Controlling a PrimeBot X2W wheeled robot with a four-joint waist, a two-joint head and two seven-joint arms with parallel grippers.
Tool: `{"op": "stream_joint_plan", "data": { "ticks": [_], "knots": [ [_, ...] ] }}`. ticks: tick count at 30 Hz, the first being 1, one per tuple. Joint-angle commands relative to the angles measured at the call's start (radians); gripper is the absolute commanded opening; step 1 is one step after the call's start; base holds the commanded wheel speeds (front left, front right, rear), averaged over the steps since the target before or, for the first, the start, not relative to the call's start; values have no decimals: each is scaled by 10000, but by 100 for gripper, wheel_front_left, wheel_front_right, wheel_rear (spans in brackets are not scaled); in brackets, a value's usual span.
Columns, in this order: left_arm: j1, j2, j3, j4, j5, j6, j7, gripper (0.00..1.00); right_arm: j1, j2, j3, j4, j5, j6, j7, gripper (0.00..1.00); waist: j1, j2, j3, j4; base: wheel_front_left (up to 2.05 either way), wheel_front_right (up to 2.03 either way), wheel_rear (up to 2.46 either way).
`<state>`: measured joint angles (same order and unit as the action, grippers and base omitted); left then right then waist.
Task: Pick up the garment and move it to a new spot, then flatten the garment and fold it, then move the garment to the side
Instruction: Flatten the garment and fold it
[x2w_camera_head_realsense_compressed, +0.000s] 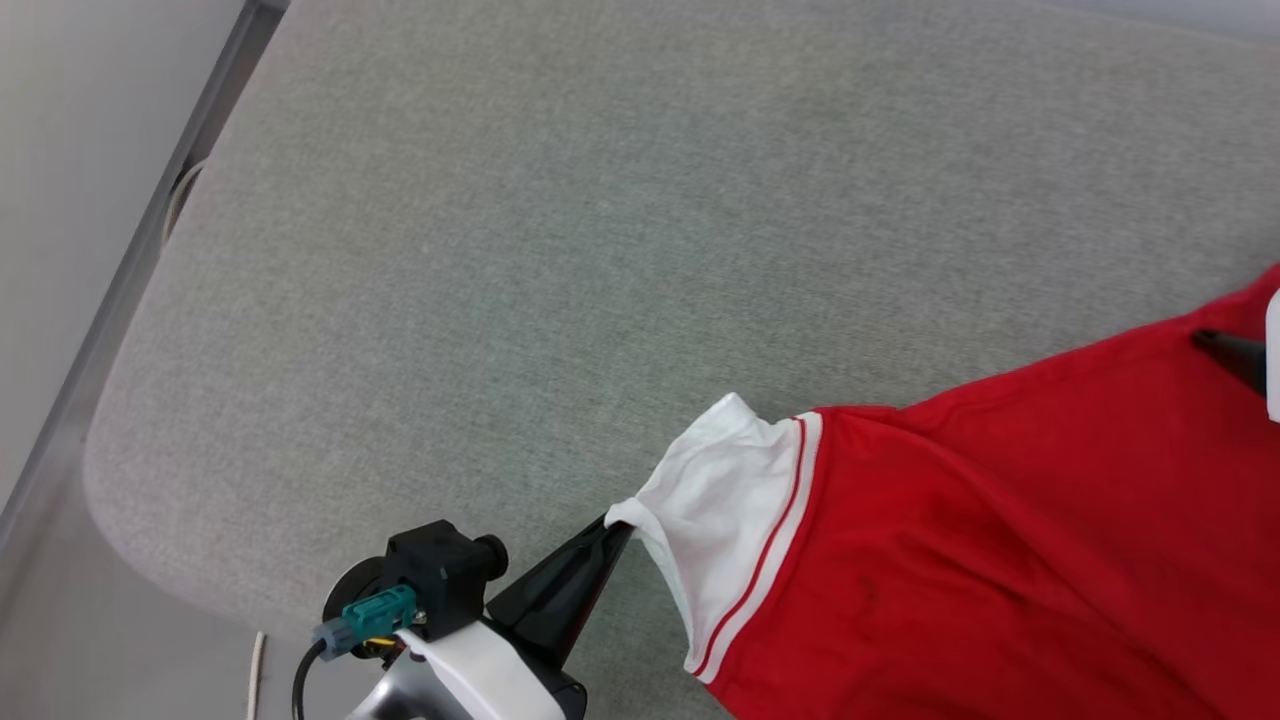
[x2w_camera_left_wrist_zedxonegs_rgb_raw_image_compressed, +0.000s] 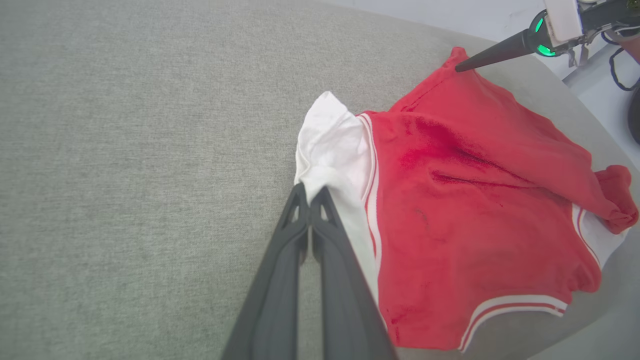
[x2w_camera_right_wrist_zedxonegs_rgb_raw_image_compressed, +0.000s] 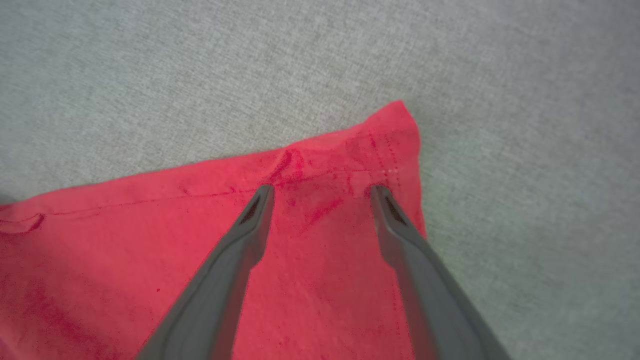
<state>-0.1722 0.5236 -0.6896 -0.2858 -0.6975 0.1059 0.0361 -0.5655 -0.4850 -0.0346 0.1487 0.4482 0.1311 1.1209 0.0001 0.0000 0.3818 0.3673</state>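
Left end effector (x2w_camera_left_wrist_zedxonegs_rgb_raw_image_compressed: 310, 192) pinches the white sleeve (x2w_camera_left_wrist_zedxonegs_rgb_raw_image_compressed: 332, 145) of the garment (x2w_camera_left_wrist_zedxonegs_rgb_raw_image_compressed: 475, 210), spread on the grey counter (x2w_camera_left_wrist_zedxonegs_rgb_raw_image_compressed: 125, 150). Right end effector (x2w_camera_right_wrist_zedxonegs_rgb_raw_image_compressed: 322, 192) stands wide apart over its red corner (x2w_camera_right_wrist_zedxonegs_rgb_raw_image_compressed: 395, 135), perhaps just touching.

The garment (x2w_camera_head_realsense_compressed: 1000, 560) lies at the table's (x2w_camera_head_realsense_compressed: 500, 250) right.

On my feeds the left gripper (x2w_camera_head_realsense_compressed: 615, 528) has two long, glossy black fingers that taper to points, with narrow triangular cut-outs near the tips, and it sits on a white-shelled wrist (x2w_camera_head_realsense_compressed: 485, 672) beside a boxy black camera housing (x2w_camera_head_realsense_compressed: 440, 568). A teal connector (x2w_camera_head_realsense_compressed: 372, 610) plugs in there, with a black cable (x2w_camera_head_realsense_compressed: 298, 685) running from it. The right gripper (x2w_camera_right_wrist_zedxonegs_rgb_raw_image_compressed: 322, 189) has the same dark grey slotted fingers, and through the left wrist camera I see a glowing green ring (x2w_camera_left_wrist_zedxonegs_rgb_raw_image_compressed: 544, 50) beneath its white casing (x2w_camera_left_wrist_zedxonegs_rgb_raw_image_compressed: 562, 17).
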Motion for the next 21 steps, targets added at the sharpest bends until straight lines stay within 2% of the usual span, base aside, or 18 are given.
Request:
{"op": "stream_joint_plan", "data": {
  "ticks": [1, 12, 13, 14, 15, 21],
  "knots": [
    [-145, -80, -37, 21, 84, -42, -67, 0, -235, -83, 6, 260, -128, -8, -66, 100, -1, 0, 327, 389, 0, 0, 0],
    [-304, -259, -189, 57, 67, -38, -22, 0, -303, -25, 44, 1726, -548, -8, -234, 100, -1, 0, 617, 771, 0, 0, 0],
    [-302, -258, -191, 57, 61, -26, -16, 0, -237, 4, 51, 1793, -556, -8, -205, 49, -1, 0, 615, 773, 0, 0, 0],
    [-302, -252, -190, 59, 51, -14, -7, 0, -167, 24, 68, 1836, -566, -8, -191, 11, -1, 0, 606, 769, 0, 0, 0],
    [-307, -239, -183, 66, 40, 3, -3, 0, -114, 49, 90, 1868, -559, -8, -187, 0, -1, 0, 591, 759, 0, 0, 0],
    [-299, -78, -44, 41, 28, 154, 92, 0, -143, 202, 34, 1905, -559, -8, -629, 0, -1, 0, 277, 532, 0, 0, 0]
  ]
}}
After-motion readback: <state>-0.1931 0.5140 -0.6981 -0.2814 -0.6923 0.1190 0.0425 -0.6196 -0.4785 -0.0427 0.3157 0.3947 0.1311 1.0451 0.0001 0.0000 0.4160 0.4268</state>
